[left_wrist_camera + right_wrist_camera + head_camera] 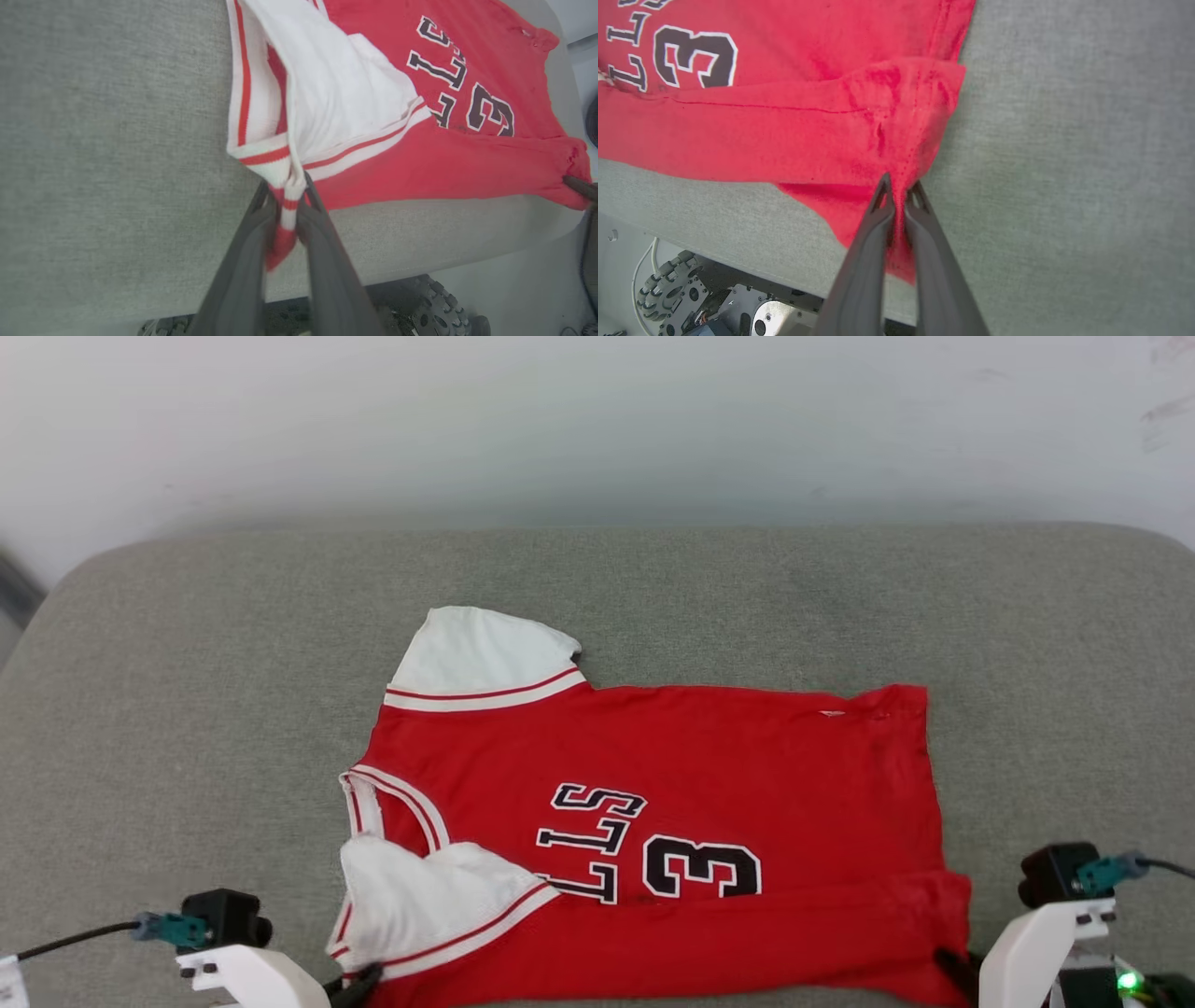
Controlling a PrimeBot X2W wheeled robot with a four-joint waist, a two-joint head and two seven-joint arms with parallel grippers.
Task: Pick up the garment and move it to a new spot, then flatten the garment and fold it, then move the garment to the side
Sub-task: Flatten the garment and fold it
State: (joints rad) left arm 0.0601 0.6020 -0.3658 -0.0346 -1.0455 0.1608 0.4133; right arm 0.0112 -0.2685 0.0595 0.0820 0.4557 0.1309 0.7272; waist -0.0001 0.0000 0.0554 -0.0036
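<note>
garment (653, 756) lies on cushion (187, 709), fingers (866, 261) pinching both near corners.

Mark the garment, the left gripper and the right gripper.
garment (709, 756), head view, red front panel
left gripper (286, 184), left wrist view, between fingertips on striped trim
right gripper (901, 183), right wrist view, between fingertips on red hem

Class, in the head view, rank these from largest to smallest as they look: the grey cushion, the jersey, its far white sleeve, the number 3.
1. cushion
2. jersey
3. far sleeve
4. number 3, smaller than the sleeve even though it lies nearer the camera
</note>
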